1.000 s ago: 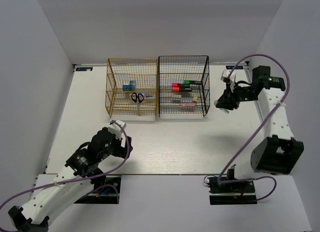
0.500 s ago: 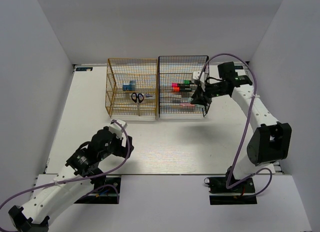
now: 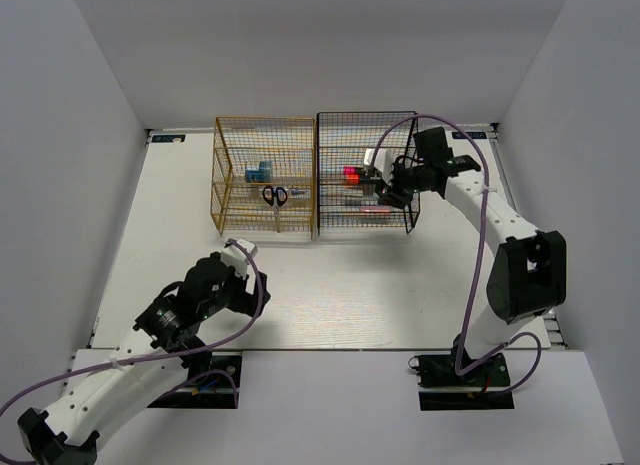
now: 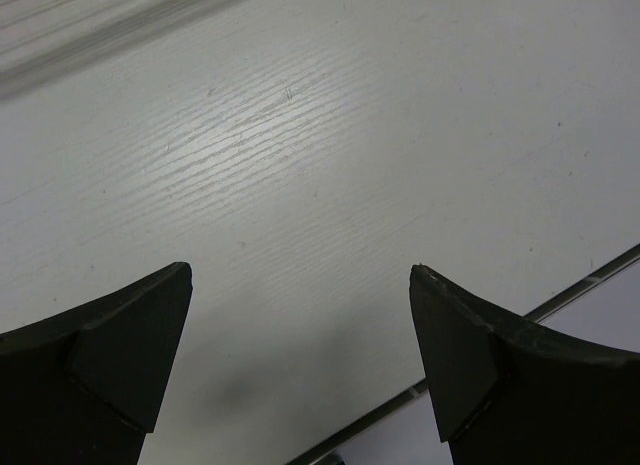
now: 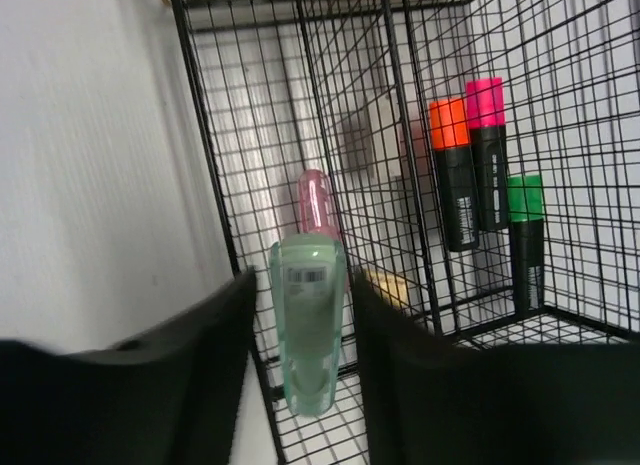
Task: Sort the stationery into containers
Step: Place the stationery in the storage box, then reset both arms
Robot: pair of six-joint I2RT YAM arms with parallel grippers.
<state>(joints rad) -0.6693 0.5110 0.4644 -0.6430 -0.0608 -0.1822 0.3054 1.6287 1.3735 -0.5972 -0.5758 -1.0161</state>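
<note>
A pale green piece with a barcode label was being let go by the fingers of the right end effector, opening wider than the piece at the 3 o'clock side of the black rack. Highlighters with orange, pink and green ends showed inside it. The golden-yellow rack (scissors inside) adjoined at 9 o'clock. The left end effector gaped wide above the table at 7 o'clock, holding nothing.

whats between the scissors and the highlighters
The two racks' adjoining mesh side walls. The scissors lie in the golden-yellow rack and the highlighters in the black rack beside it. The top external view shows this.
</note>
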